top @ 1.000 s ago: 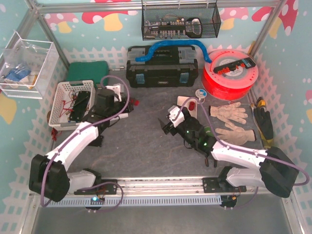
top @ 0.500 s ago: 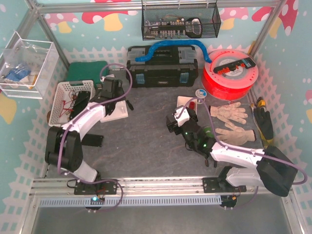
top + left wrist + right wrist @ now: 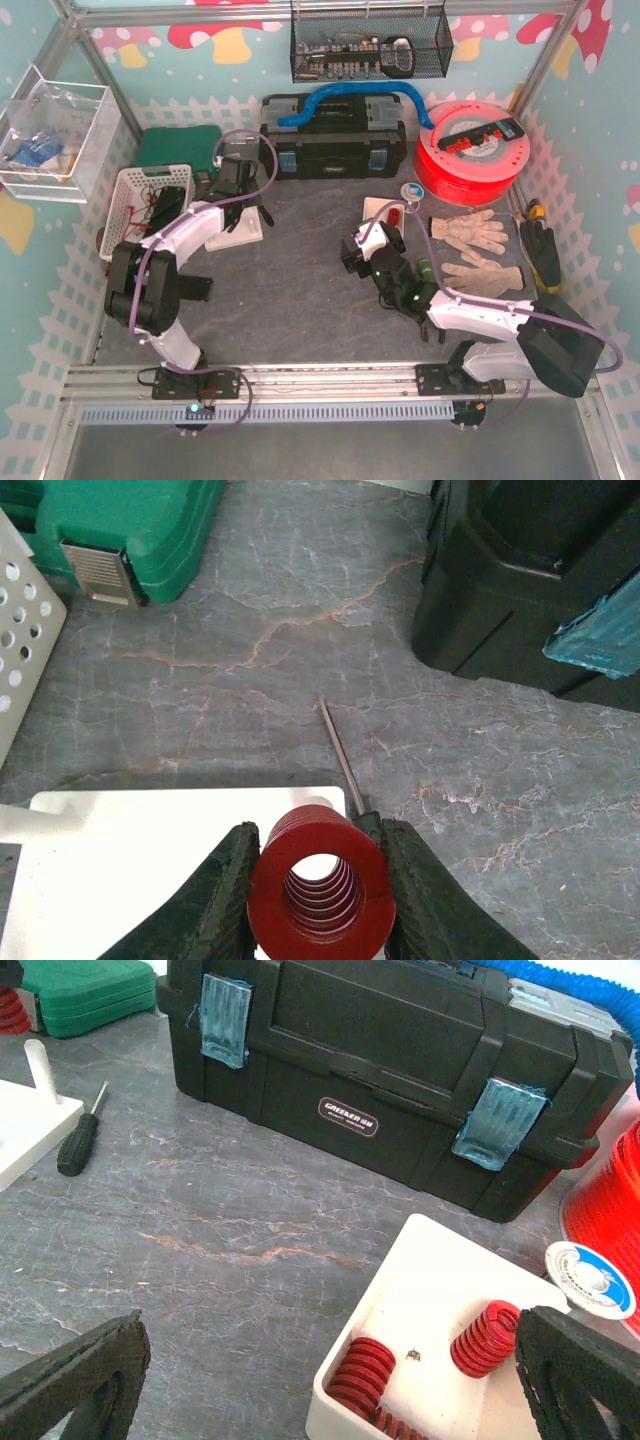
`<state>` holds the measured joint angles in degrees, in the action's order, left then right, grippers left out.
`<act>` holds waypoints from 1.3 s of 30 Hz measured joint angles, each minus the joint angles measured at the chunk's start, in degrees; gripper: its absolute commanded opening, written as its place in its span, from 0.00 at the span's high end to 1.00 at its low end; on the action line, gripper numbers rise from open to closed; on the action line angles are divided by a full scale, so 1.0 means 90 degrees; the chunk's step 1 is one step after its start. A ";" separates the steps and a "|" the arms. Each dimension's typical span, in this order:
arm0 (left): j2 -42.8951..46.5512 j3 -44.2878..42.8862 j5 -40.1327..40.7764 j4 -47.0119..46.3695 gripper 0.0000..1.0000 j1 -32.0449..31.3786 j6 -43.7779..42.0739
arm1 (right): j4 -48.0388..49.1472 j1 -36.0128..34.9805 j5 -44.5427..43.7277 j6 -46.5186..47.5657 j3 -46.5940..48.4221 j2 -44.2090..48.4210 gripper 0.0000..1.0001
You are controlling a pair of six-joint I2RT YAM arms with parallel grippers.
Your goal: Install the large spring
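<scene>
My left gripper (image 3: 320, 832) is shut on the large spring (image 3: 330, 828), a bright red coil seen end-on between the two black fingers. It hangs over the far right corner of the white base plate (image 3: 130, 860). In the top view this gripper (image 3: 240, 188) is at the plate's far edge (image 3: 247, 230). The right wrist view shows the plate (image 3: 20, 1125) with an upright white peg (image 3: 38, 1068). My right gripper (image 3: 330, 1365) is open and empty, just short of a white tray (image 3: 420, 1270) that holds shorter red springs (image 3: 485, 1338).
A small screwdriver (image 3: 340, 750) lies on the table beside the plate. A black toolbox (image 3: 333, 140) and a green case (image 3: 180, 148) stand behind. A white basket (image 3: 150, 210) is at left, a red spool (image 3: 470, 150) and gloves (image 3: 470, 235) at right.
My left arm has drawn in and swung the gripper with the spring farther away and to the right, over the plate's far edge. The right gripper has barely shifted.
</scene>
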<state>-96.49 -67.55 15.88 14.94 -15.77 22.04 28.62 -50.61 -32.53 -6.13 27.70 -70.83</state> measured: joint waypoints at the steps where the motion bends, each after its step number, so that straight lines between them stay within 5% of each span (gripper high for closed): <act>1: -0.0034 -0.0032 0.0000 0.0000 0.98 0.0000 -0.0002 | 0.0000 0.0000 -0.0002 0.0002 0.0000 0.0000 0.01; 22: -0.0954 -0.0347 0.0119 -0.0063 0.88 0.0000 -0.0005 | 0.0000 0.0000 0.0226 0.0027 0.0000 0.0000 0.02; 39: -0.1328 -0.0350 0.0117 -0.0180 0.47 0.0039 0.0034 | -0.0029 0.0000 0.0265 0.0027 0.0000 -0.0002 0.02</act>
<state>-108.44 -70.70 16.93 13.32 -15.42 22.35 28.36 -50.61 -30.15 -5.89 27.70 -70.85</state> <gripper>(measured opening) 0.447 0.984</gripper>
